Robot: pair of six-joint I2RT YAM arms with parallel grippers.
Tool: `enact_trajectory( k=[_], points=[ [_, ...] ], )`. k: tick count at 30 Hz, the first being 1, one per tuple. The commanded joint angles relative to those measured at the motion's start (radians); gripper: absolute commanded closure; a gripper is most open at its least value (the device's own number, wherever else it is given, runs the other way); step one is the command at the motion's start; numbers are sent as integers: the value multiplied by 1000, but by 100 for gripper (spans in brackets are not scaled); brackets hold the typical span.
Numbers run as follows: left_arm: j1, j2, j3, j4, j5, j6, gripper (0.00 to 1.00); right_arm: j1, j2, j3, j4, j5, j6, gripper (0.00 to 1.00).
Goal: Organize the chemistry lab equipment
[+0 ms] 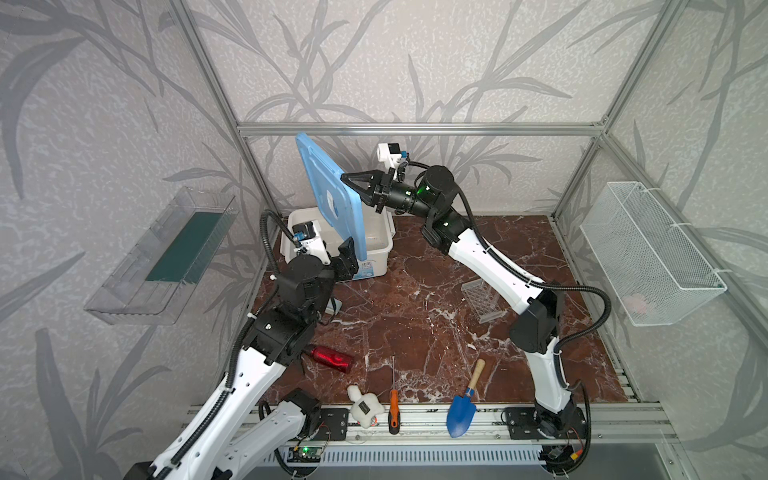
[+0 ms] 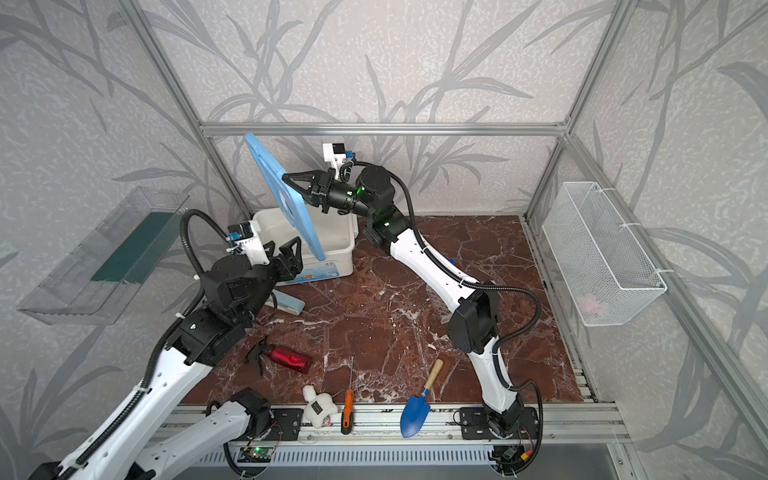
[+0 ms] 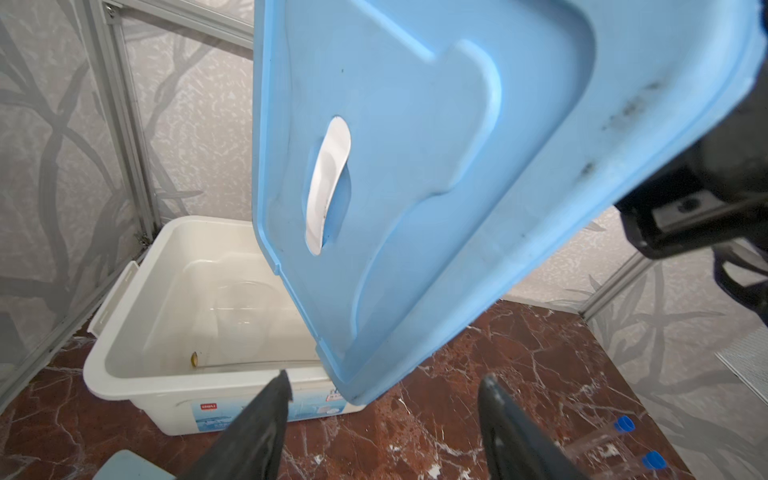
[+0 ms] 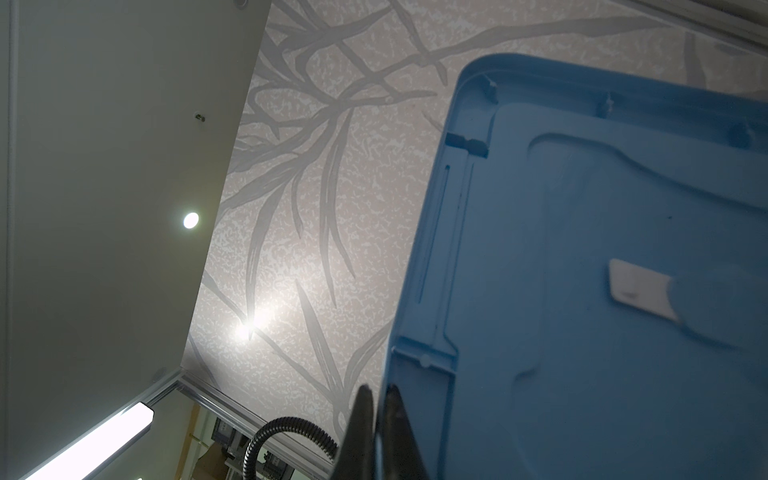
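Lid [image 1: 328,195]: blue; was held tilted near upright above the bin, its lower corner seen in front of the bin's front wall.
Right gripper [image 4: 378,390]: was clenched on one long edge of the Lid [image 3: 415,166], high above the table.
Left gripper [image 3: 386,376]: fingers were spread wide with nothing between them; was poised low, just in front of the bin.
Bin [image 3: 124,374]: white, uncovered; was set at the back left of the marble table [image 1: 415,332].
Beaker [image 3: 241,305]: clear, only faintly made out on the Bin floor.
Rod [image 3: 257,364]: thin, clear; was laid inside the Bin along its near wall.
Grid rack [image 1: 481,300]: clear; was stood on the table right of centre, partly hidden by the right arm.
Test tubes [image 3: 624,424]: two blue caps were seen in the left wrist view, lying on the table, well apart from the Bin.
Other items: red bottle [image 1: 332,359], plush toy [image 1: 365,409], screwdriver [image 1: 393,409] and trowel [image 1: 463,411] were spread along the front edge.
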Motion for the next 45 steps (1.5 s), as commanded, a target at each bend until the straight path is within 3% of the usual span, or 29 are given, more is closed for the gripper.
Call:
enact_trajectory(
  k=[1, 9, 17, 21, 26, 31, 34, 39, 45],
  points=[
    [47, 51, 56, 48, 9, 25, 27, -32, 46, 14, 35, -7, 36, 100],
    [204, 246, 174, 150, 146, -9, 20, -136, 59, -91, 100, 1, 77, 100],
    [214, 512, 388, 104, 225, 44, 16, -214, 190, -197, 358, 10, 286, 100],
    [220, 684, 541, -2, 261, 71, 16, -226, 210, -262, 400, 4, 284, 100],
    [228, 809, 595, -66, 260, 60, 16, -243, 230, -338, 437, -3, 277, 100],
    [235, 845, 595, -91, 239, 48, 16, -251, 233, -405, 460, -14, 267, 100],
    [236, 838, 568, -69, 249, 42, 16, -251, 230, -450, 434, -26, 229, 95],
    [235, 811, 524, -55, 261, 32, 16, -255, 247, -524, 489, -40, 246, 75],
    [236, 792, 535, -114, 231, 33, 16, -262, 216, -505, 290, -87, 96, 65]
  ],
)
